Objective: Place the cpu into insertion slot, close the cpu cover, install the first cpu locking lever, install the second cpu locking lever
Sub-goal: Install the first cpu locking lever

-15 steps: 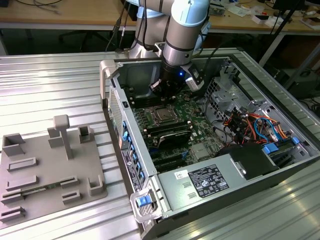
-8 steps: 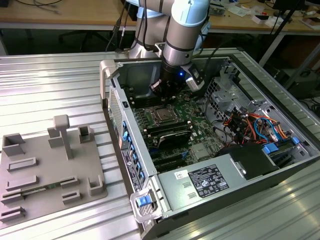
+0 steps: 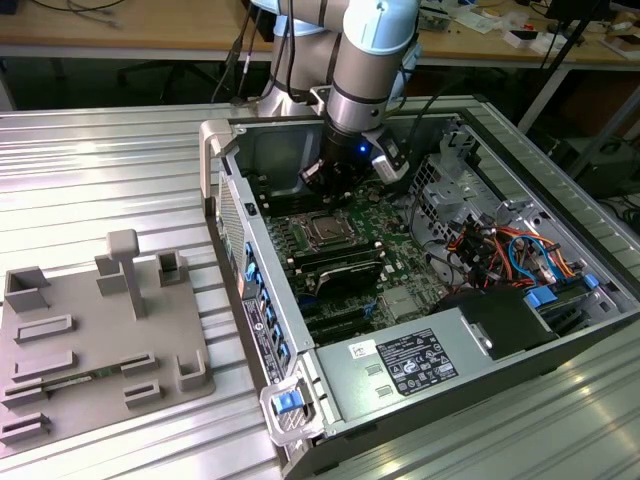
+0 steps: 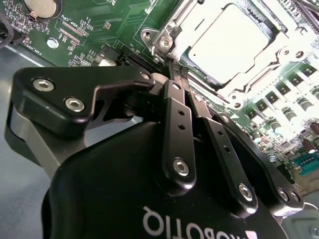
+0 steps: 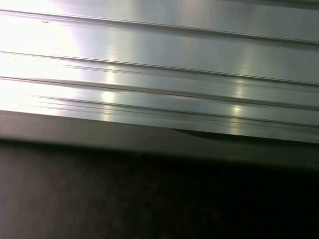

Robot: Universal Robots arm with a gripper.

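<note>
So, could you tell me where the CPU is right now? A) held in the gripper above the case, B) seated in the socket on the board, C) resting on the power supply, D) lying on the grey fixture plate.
B: in the second wrist view the cpu lies flat inside the insertion slot, with the cpu cover framing it and the gripper beside the socket's corner, its fingers together and holding nothing.

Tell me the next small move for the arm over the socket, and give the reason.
Probably ease the gripper sideways onto a locking lever at the socket edge. In the second wrist view the cpu already sits in the insertion slot with the cpu cover framing it, and the shut fingers hang just beside that frame, holding nothing.
</note>
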